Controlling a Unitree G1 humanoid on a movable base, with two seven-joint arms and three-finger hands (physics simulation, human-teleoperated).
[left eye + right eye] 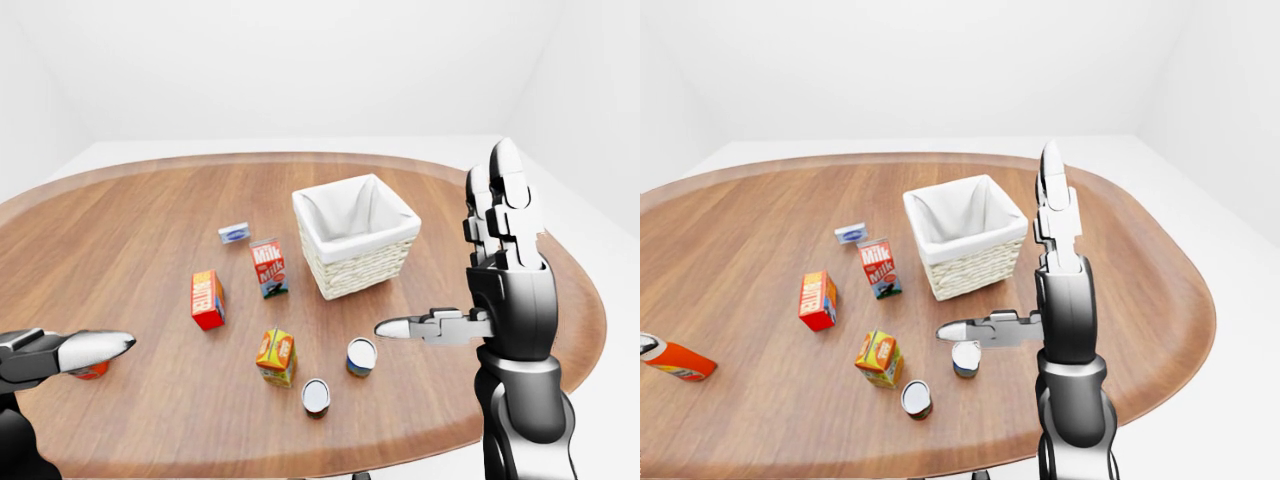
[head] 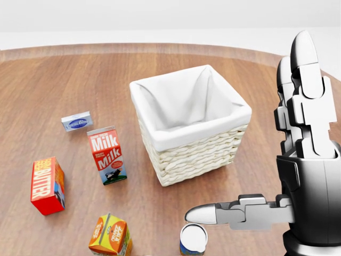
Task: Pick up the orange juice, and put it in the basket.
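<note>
Currently your left hand [image 1: 60, 355] sits low left, fingers' state unclear. Juice [image 1: 276, 357] stands on the bench [image 1: 120, 230], between butter [image 1: 207, 299] and cans, below-left of the basket [image 1: 356, 235]. Right hand [image 1: 500, 290] raised, fingers spread, holding nothing.

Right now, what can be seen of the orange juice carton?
The orange juice carton is a small gable-top box, orange and yellow with a green band low on its side. It stands upright on the wooden table, below the milk carton in the left-eye view. Nothing touches it; both hands are apart from it.
</note>
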